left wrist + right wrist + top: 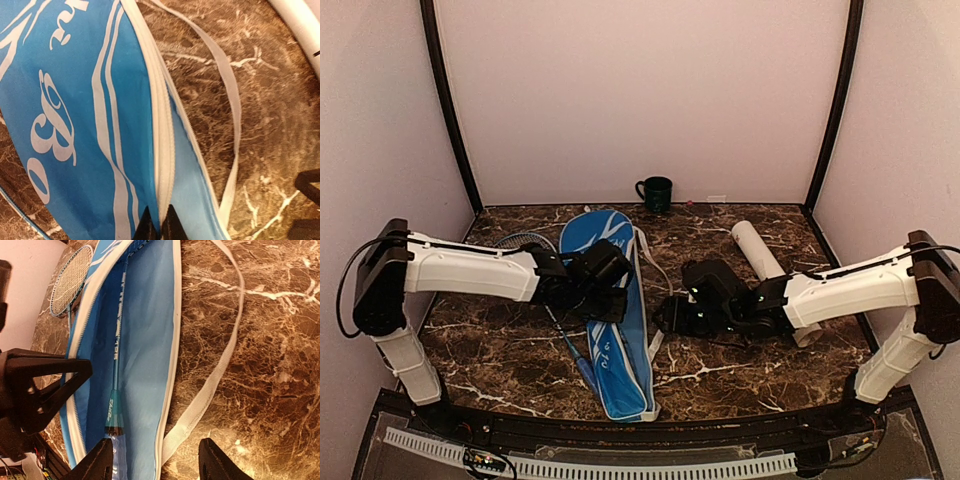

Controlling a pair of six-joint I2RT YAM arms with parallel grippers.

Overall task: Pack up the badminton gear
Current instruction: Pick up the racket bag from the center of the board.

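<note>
The blue racket cover (pixel 612 340) with white lettering lies lengthwise mid-table, its zip side open. My left gripper (pixel 160 226) is shut on the cover's white zipper edge (pixel 162 150); the top view shows this gripper (pixel 608 298) over the cover's middle. One racket (pixel 117 355) lies inside the open cover (pixel 145 340), its blue handle near my right fingertips. A second racket (pixel 525 243) rests on the table left of the cover. My right gripper (pixel 156 460) stands open, straddling the cover's right edge and the white strap (pixel 210 385). The white tube (pixel 760 250) lies at the back right.
A dark green mug (pixel 655 192) stands at the back wall. The cover's strap loops over the marble table (pixel 280 125) to its right. The tube's end (pixel 300 25) shows at the left wrist view's top corner. Pink walls close in three sides.
</note>
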